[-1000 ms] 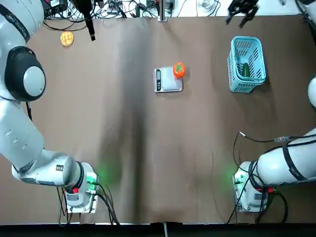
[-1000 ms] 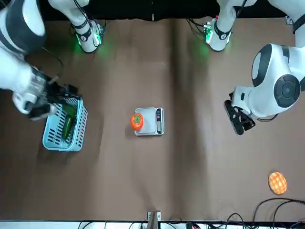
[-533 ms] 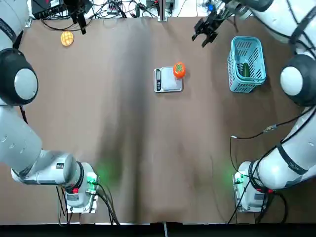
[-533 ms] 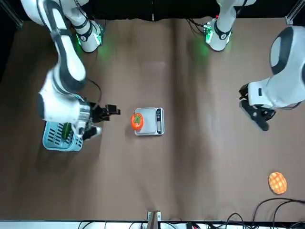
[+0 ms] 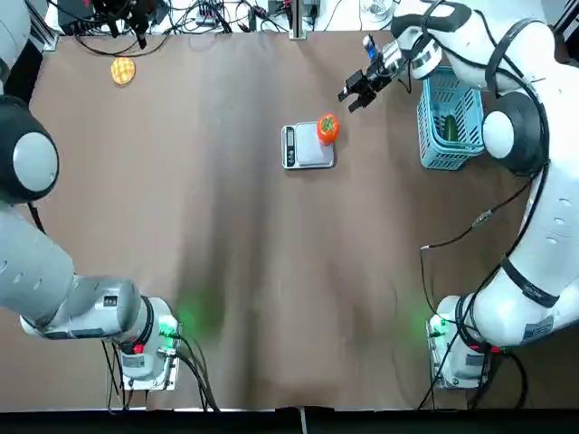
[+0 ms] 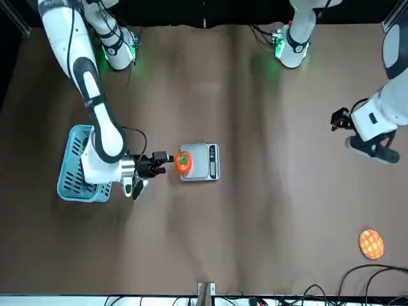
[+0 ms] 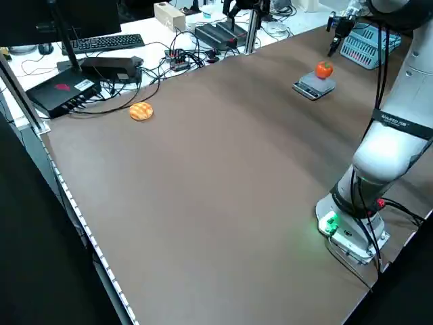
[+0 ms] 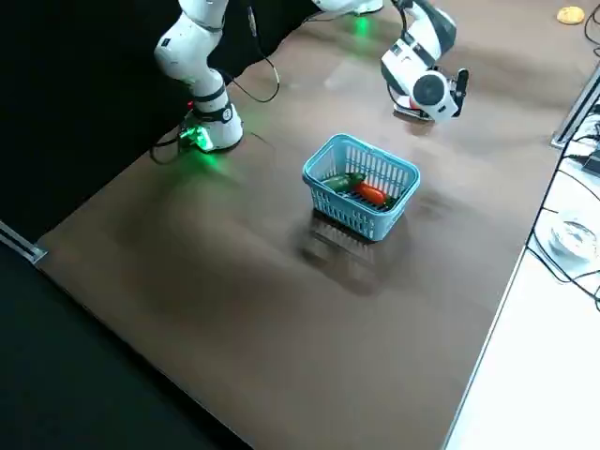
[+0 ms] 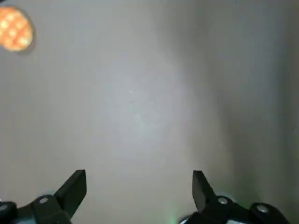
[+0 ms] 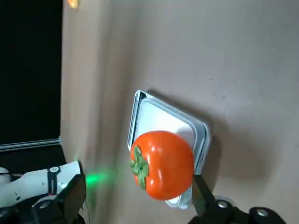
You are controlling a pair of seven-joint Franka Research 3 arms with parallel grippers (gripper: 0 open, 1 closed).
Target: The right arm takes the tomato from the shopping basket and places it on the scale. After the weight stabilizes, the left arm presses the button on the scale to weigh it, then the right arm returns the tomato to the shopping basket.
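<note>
right gripper (image 5: pixel 355 95): swung over from basket (image 5: pixel 450 117), spread | tomato (image 5: pixel 327 128): at 7 o'clock, on scale (image 5: pixel 308 146) | step: return pickup

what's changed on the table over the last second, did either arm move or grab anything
The right hand swung from the far side of the shopping basket across to just beside the tomato, open, gripping nothing yet. The left hand pulled farther away from the scale, toward the table's left edge, also open and empty. The tomato sits where it was on the scale's edge; the basket and the yellow waffle-patterned round haven't moved.
</note>
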